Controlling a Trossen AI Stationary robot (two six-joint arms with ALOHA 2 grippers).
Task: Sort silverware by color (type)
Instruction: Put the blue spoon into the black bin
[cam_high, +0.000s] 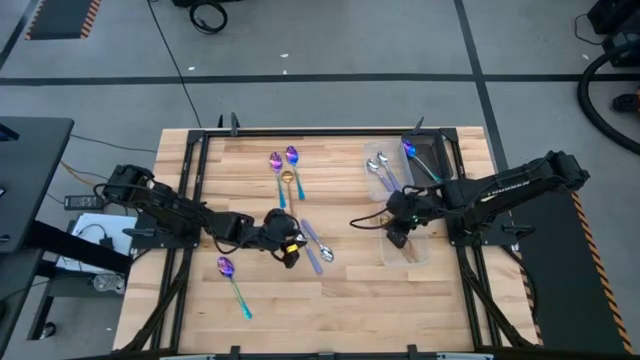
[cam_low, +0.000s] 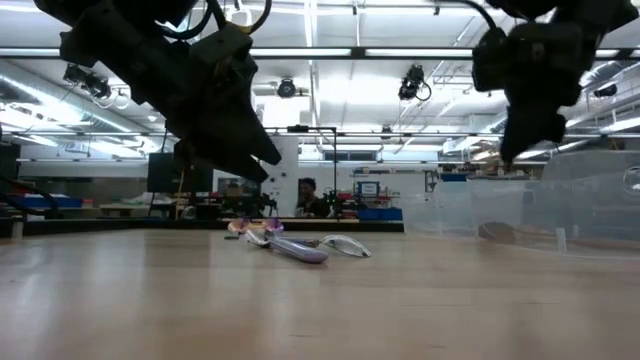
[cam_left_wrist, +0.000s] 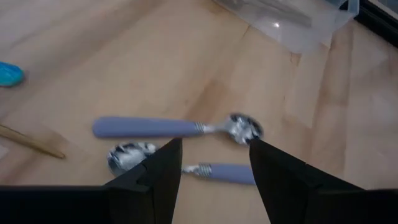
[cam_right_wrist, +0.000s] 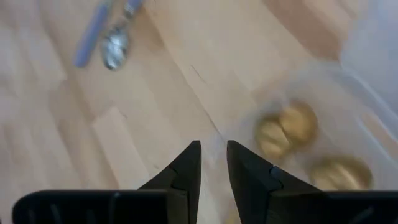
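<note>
Two spoons with lavender handles and silver bowls (cam_left_wrist: 180, 127) (cam_left_wrist: 227, 172) lie side by side on the wood table, and my left gripper (cam_left_wrist: 214, 146) hovers open just above the nearer one, touching neither. My right gripper (cam_right_wrist: 213, 155) hangs slightly open and empty over a clear container (cam_high: 405, 248) holding gold spoons (cam_right_wrist: 286, 130). Two purple-blue spoons (cam_high: 283, 160) and a gold spoon (cam_high: 287, 185) lie at the far middle of the table. Another purple-blue spoon (cam_high: 232, 277) lies near the front left.
Two more containers stand at the far right, one holding silver spoons (cam_high: 380, 165) and one a purple-blue spoon (cam_high: 420, 158). Bare wood lies across the near half of the table. A dark frame rail (cam_high: 300, 130) runs along the far edge.
</note>
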